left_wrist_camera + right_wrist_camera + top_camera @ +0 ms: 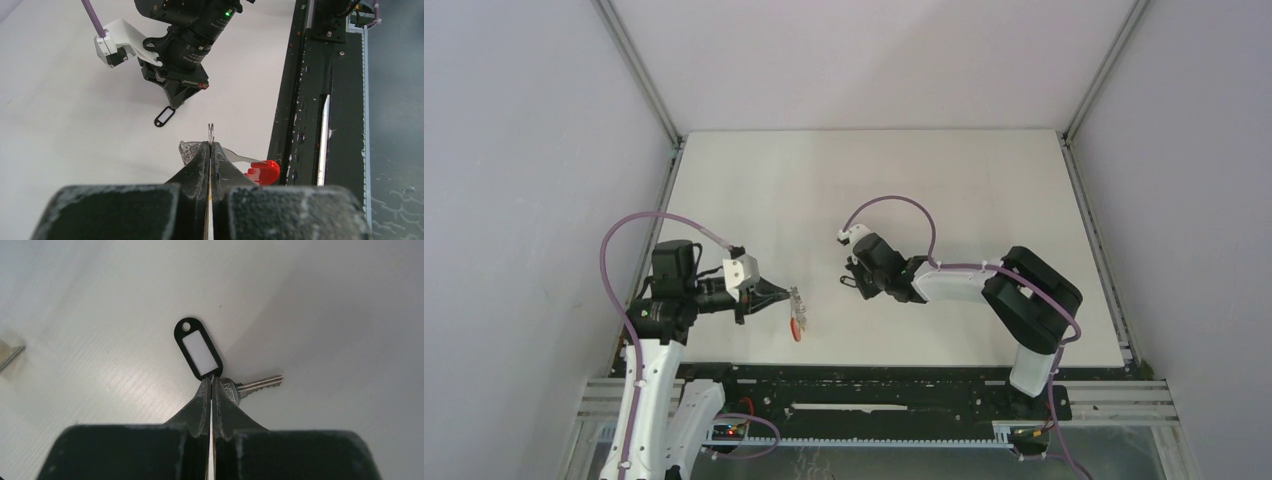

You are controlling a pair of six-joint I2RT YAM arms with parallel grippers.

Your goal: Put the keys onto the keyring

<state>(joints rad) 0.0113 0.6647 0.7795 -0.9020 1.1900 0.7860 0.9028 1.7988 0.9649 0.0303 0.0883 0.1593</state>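
Observation:
The keyring hangs from my left gripper, which is shut on one of its thin wire rings. Its bunch of silver rings shows left of the fingers, and its red plastic band dangles to the right, near the table's front edge. One of the keys, silver with a black tag bearing a white label, lies on the white table. My right gripper is shut on it where tag and key join. The two grippers face each other a short way apart.
The black rail frame runs along the near table edge, right beside the hanging red band. Grey enclosure walls stand left, right and behind. A small silvery object pokes in at the left edge of the right wrist view.

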